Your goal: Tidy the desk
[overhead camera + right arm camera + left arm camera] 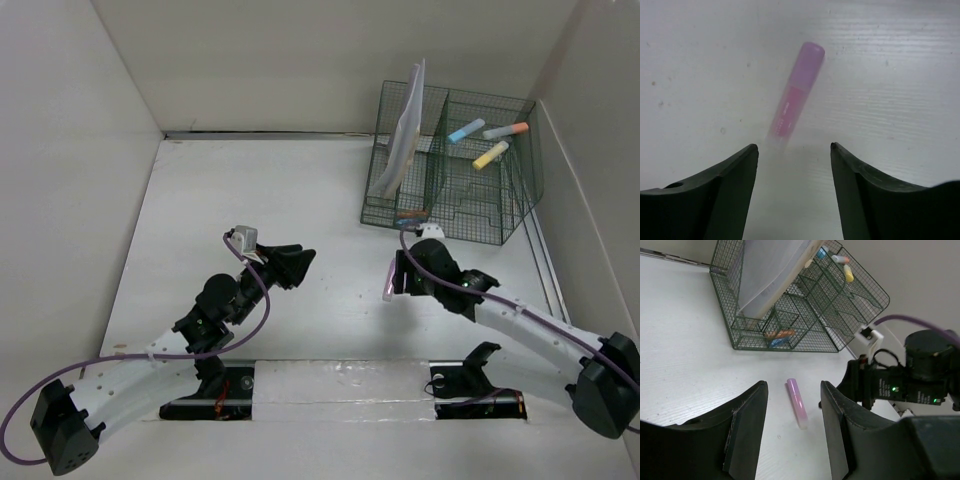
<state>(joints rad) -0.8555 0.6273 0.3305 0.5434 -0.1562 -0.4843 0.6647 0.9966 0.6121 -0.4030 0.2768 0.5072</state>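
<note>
Right gripper [792, 146] spread above pink marker [795, 95], its near end blurred

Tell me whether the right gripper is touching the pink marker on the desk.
Apart. The right wrist view shows the right gripper open, with bare desk visible between each finger and the pink marker lying just ahead of them.

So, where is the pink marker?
The pink marker lies on the desk right of centre, ahead of the right gripper's open jaws, near the wire rack.
</note>
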